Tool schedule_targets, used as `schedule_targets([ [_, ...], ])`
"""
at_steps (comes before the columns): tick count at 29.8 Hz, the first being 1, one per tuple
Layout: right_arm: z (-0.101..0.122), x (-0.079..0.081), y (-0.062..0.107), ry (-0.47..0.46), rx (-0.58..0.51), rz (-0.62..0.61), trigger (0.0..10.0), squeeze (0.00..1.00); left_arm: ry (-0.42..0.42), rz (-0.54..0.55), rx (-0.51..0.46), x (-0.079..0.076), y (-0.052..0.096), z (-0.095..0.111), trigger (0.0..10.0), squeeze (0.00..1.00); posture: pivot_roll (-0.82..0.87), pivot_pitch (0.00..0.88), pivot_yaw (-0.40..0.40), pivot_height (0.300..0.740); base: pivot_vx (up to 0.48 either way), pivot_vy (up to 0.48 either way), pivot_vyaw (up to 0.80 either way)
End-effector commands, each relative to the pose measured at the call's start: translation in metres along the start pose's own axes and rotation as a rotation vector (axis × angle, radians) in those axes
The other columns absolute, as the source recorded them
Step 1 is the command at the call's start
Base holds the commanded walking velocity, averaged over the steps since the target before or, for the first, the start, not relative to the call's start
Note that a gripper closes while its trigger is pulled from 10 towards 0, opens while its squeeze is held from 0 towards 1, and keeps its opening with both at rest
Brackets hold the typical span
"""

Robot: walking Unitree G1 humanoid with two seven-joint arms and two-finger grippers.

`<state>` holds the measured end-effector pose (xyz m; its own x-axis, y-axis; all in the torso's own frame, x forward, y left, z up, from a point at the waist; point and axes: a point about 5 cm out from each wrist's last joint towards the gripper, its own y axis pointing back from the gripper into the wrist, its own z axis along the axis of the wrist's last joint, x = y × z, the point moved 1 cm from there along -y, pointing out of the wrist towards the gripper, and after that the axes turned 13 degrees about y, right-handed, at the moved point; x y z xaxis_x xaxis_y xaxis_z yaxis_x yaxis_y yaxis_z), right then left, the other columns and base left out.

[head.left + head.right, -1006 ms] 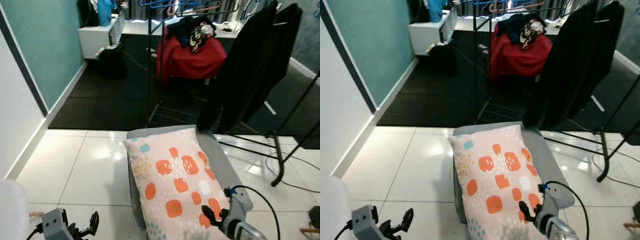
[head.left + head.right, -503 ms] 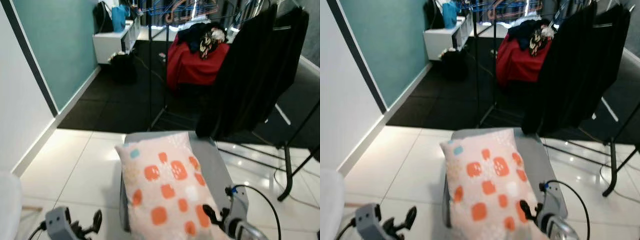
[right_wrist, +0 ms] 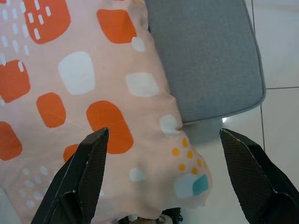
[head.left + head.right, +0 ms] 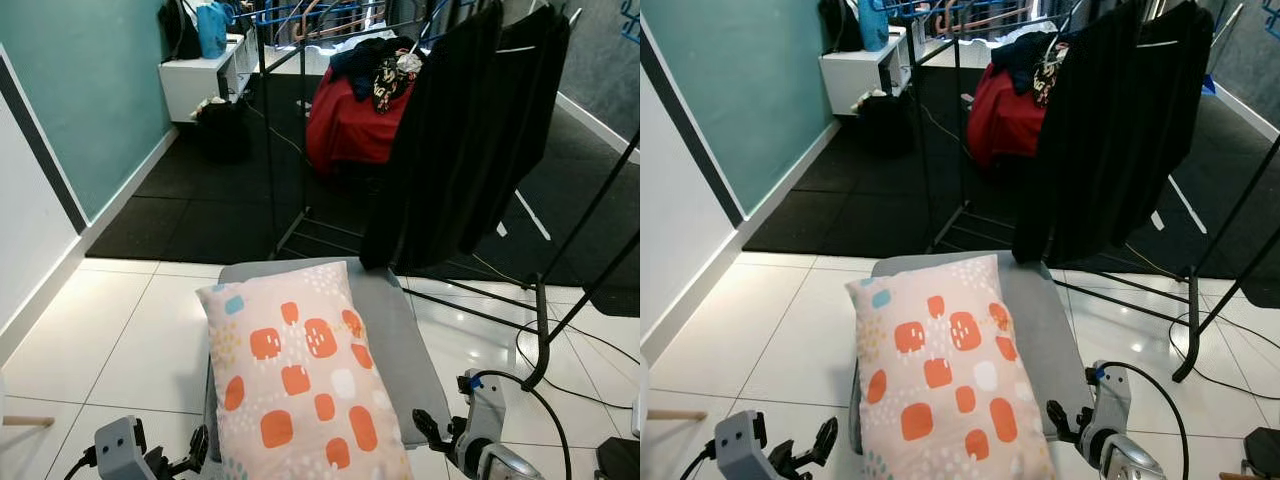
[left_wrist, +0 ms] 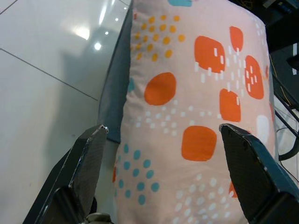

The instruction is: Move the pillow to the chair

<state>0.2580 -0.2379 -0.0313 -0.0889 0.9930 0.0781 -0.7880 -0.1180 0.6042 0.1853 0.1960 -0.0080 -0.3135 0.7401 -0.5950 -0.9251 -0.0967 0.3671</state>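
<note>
At the bottom of the frame both arms sit low. The left pincer (image 4: 190, 455) is at the lower left, its fingers (image 5: 88, 158) spread wide apart and gripping nothing; in its wrist view the near edge of the pillow (image 4: 295, 375) lies between and beyond them, untouched as far as I can tell. The right pincer (image 4: 432, 432) is at the lower right, fingers (image 3: 88, 163) likewise wide apart and empty, hanging just beside the pillow's corner (the one with the teal dot in its wrist view).

The change over the last second is in the right pincer: a second ago its tips lay over the pillow's lower right corner, and now they stand clear of the fabric, off the chair's edge. The whole picture has also shifted, so the camera has moved; the pillow itself keeps the same place on the seat.

That place is the grey chair (image 4: 395, 345) at the centre of the frame, with the pillow lying lengthwise along its left half and grey cushion bare on the right. I judge the task as good as done: the pillow is on the chair and both pincers have let go.

Further up, a rack (image 4: 545, 300) carries a black garment (image 4: 450, 140), then a red heap (image 4: 350, 125) and a white shelf (image 4: 195, 85) against the teal wall at the upper left.
</note>
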Motion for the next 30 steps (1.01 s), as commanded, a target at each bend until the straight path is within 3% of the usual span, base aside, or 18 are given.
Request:
schedule_targets([
  [1,-0.006,0.003,0.000,-0.018,0.017,0.007,10.0,0.00,-0.001,0.014,0.005,0.002,0.003,0.000,10.0,0.00,-0.12,0.077,-0.033,0.740,0.000,-0.296,0.00],
  [10,-0.008,0.002,0.001,-0.013,0.023,0.007,10.0,0.00,-0.018,0.012,0.009,0.001,0.004,-0.001,10.0,0.00,-0.12,0.079,-0.035,0.740,0.000,-0.453,0.00],
  [15,-0.005,0.001,0.000,0.028,0.023,0.000,10.0,0.00,-0.074,0.026,0.002,0.004,0.004,0.003,10.0,0.00,-0.11,0.081,-0.026,0.740,0.000,0.000,0.00],
  [17,0.009,-0.003,-0.002,0.084,-0.002,-0.024,10.0,0.00,-0.131,0.043,-0.034,0.006,0.005,0.012,10.0,0.00,-0.10,0.082,-0.031,0.740,0.000,0.000,0.00],
  [19,0.009,-0.003,-0.002,0.084,-0.002,-0.024,10.0,0.00,-0.131,0.043,-0.034,0.006,0.005,0.012,10.0,0.00,-0.10,0.082,-0.031,0.740,0.000,0.000,0.00],
  [21,0.034,-0.001,-0.006,0.113,-0.066,0.017,10.0,0.00,-0.163,0.038,-0.079,0.004,0.005,0.024,10.0,0.00,-0.10,0.085,-0.028,0.740,0.000,0.000,0.00],
  [22,0.034,-0.001,-0.006,0.113,-0.066,0.017,10.0,0.00,-0.163,0.038,-0.079,0.004,0.005,0.024,10.0,0.00,-0.10,0.085,-0.028,0.740,0.000,0.000,0.00],
  [23,0.053,0.007,-0.009,0.117,-0.118,0.068,10.0,0.00,-0.194,0.024,-0.102,-0.001,0.004,0.031,10.0,0.00,-0.10,0.083,-0.018,0.740,0.000,0.000,0.00],
  [24,0.053,0.007,-0.009,0.117,-0.118,0.068,10.0,0.00,-0.194,0.024,-0.102,-0.001,0.004,0.031,10.0,0.00,-0.10,0.083,-0.018,0.740,0.000,0.000,0.00],
  [25,0.070,0.017,-0.012,0.123,-0.165,0.133,10.0,0.00,-0.233,0.008,-0.122,-0.005,0.003,0.039,10.0,0.00,-0.10,0.085,-0.020,0.740,0.000,0.000,0.00],
  [27,0.070,0.017,-0.012,0.123,-0.165,0.133,10.0,0.00,-0.233,0.008,-0.122,-0.005,0.003,0.039,10.0,0.00,-0.10,0.085,-0.020,0.740,0.000,0.000,0.00],
  [30,0.101,0.053,-0.016,0.157,-0.232,0.333,10.0,0.00,-0.291,-0.016,-0.202,-0.015,-0.007,0.067,10.0,0.00,-0.09,0.072,-0.024,0.740,0.000,0.000,0.00],
])
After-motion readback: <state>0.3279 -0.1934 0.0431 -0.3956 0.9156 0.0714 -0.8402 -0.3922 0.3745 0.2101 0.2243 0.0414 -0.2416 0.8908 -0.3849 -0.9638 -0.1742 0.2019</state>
